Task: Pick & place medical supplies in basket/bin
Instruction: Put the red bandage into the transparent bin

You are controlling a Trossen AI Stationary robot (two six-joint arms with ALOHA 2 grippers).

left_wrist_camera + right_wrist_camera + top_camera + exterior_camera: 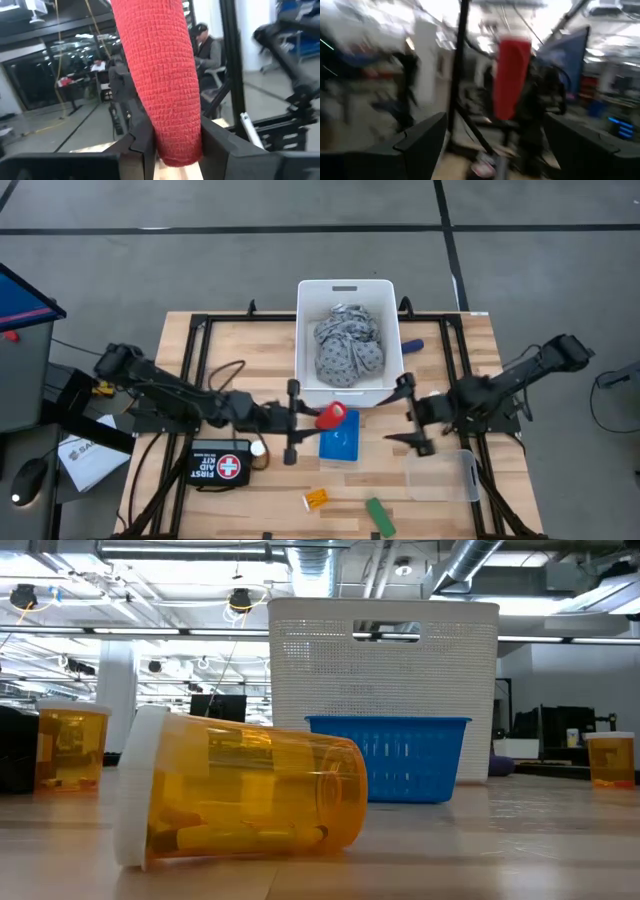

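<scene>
One white bin (346, 292) stands at the far middle of the wooden table (225, 345), and one grey patterned cloth (348, 345) lies bunched inside it. One blue basket (340, 439) sits just in front of the bin.

The left gripper (322, 418) is clamped on one red roll (331, 417), held beside the far left corner of the blue basket. The right gripper (412, 413) stands wide and carries nothing, to the right of the blue basket and apart from it.

From above, one orange pill bottle (316, 499) lies on its side near the front edge, with one green stick (379, 516) near it on the right. One blue stick (411, 345) lies against the bin's right wall. One clear tub (441, 476) and one black first aid kit (220, 464) also rest on the table.

The low view counts more: three orange bottles, one on its side up close with its white cap to the left, and two standing upright farther back, one at each side.

The left wrist view shows the roll's woven surface pinched between both dark fingers (139, 145). The right wrist view shows the same roll from the opposite side, well ahead of its own spread fingers (422, 137). A seated person (205, 47) appears only in the left wrist view.
</scene>
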